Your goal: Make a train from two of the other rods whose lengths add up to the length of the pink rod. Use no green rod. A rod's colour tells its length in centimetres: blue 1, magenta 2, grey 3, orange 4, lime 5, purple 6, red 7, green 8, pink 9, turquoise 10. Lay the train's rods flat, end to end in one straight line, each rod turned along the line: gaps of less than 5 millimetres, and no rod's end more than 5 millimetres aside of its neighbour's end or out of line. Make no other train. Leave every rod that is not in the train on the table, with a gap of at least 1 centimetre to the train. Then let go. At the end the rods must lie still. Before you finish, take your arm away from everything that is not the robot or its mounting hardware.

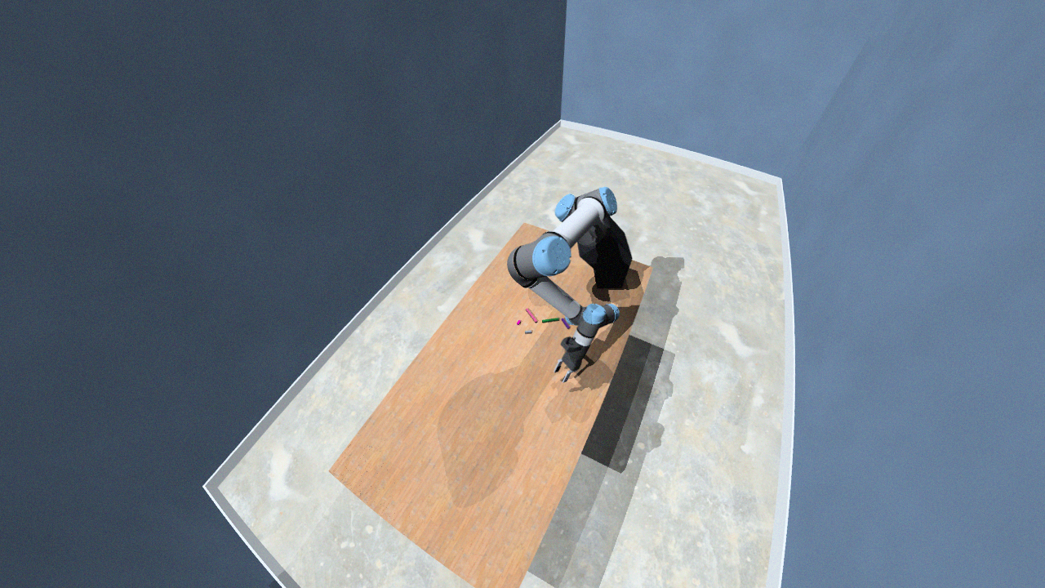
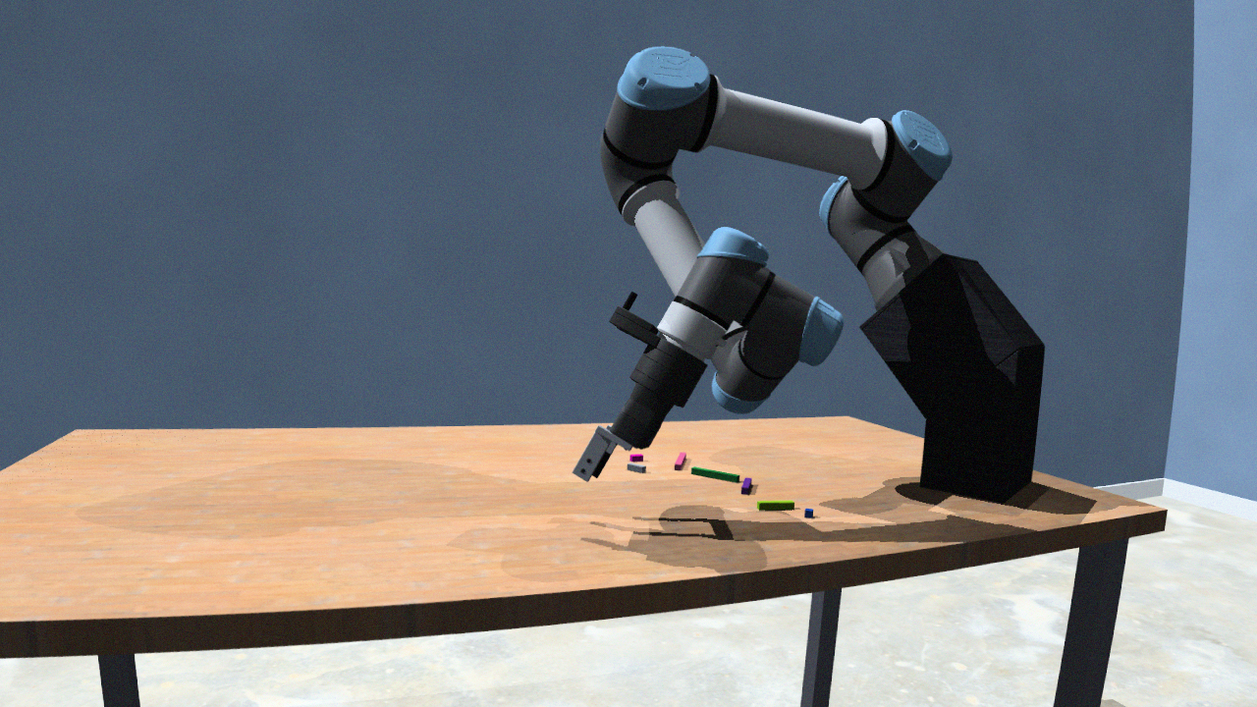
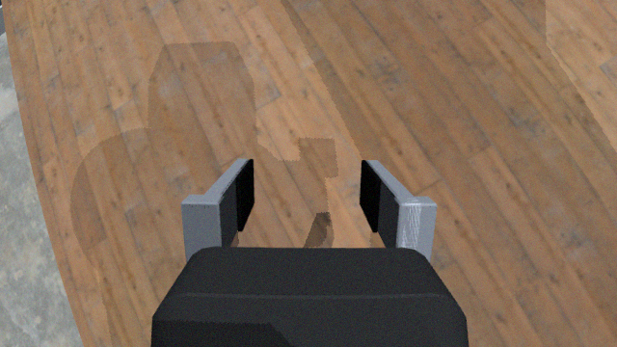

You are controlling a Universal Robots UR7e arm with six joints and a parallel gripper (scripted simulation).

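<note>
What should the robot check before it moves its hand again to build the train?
1. Hand open and empty: ok.
2. A pair that matches the pink rod is on the table: ok, grey rod plus purple rod.
3. Hand lined up over one of them: not ok, the wrist view shows no rod between the fingers.
4. Room to grab purple without bumping the green rod: cannot tell, they lie very close.
5. Train started: not ok, grey and purple lie far apart.
</note>
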